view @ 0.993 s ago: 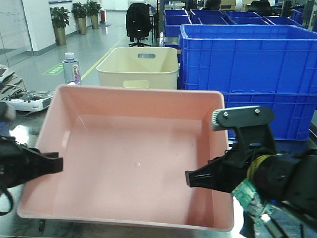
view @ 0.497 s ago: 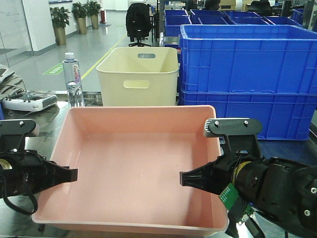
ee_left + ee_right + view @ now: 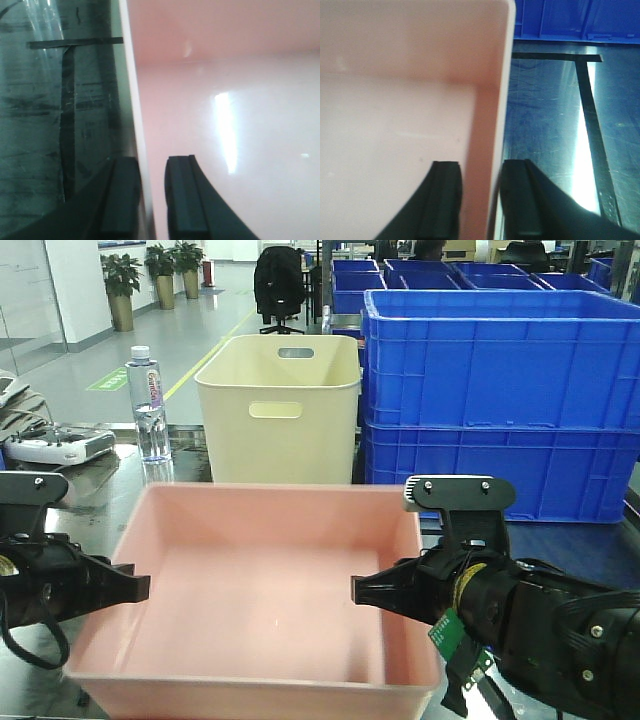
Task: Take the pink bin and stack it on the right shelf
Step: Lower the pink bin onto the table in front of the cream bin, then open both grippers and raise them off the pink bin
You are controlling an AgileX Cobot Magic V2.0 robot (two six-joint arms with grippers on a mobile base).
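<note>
Between both tools sits the pink bin (image 3: 260, 600): left tool (image 3: 146, 195) open around its left wall, right tool (image 3: 480, 200) around its right wall, on the right shelf (image 3: 555, 130). Next move: draw both tools away from it. Ahead stand the cream bin (image 3: 280, 405), blue crates (image 3: 500, 390) and water bottle (image 3: 148, 405).

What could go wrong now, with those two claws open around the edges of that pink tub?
Each gripper is open around a thin side wall of the pink bin: the left gripper and the right gripper. I see two risks:

1. The smooth plastic could slip from either grip, dropping the bin onto the shiny shelf.
2. If the arms move unevenly, the bin could twist or tilt, or bump the cream bin behind it.
</note>
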